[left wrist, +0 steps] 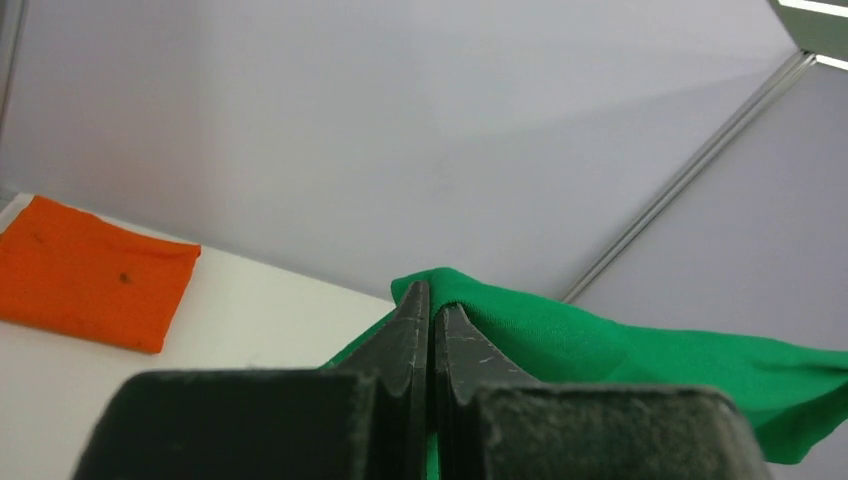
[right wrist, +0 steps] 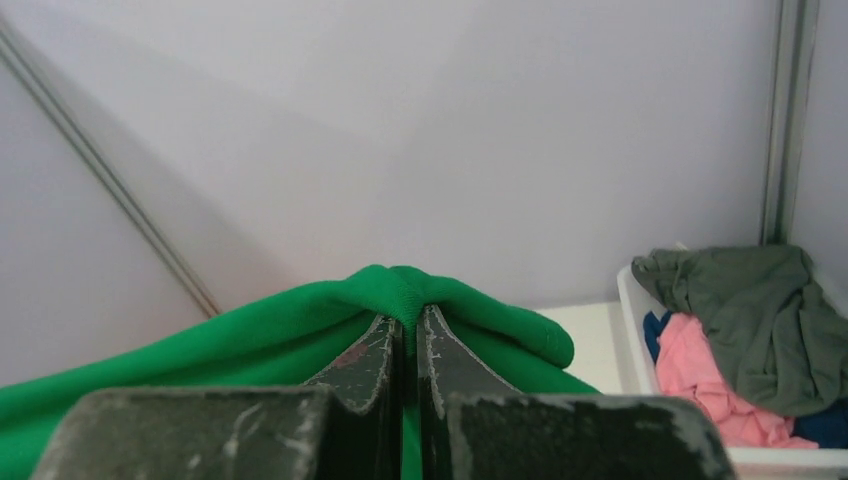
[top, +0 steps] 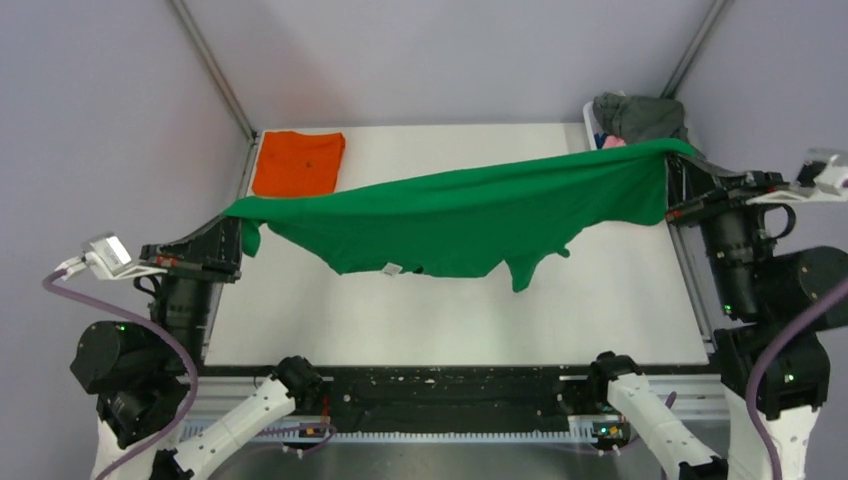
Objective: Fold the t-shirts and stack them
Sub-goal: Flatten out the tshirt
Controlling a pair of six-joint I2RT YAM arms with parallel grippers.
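A bright green t-shirt hangs stretched in the air across the table, sagging in the middle with its hem and a sleeve drooping. My left gripper is shut on its left end, and the cloth bunches over the closed fingertips. My right gripper is shut on the right end, where green fabric folds over the tips. An orange t-shirt lies folded flat at the table's far left corner, also in the left wrist view.
A white basket at the far right corner holds a grey tee, a pink one and a bit of blue cloth. Grey walls with metal frame posts close in the table.
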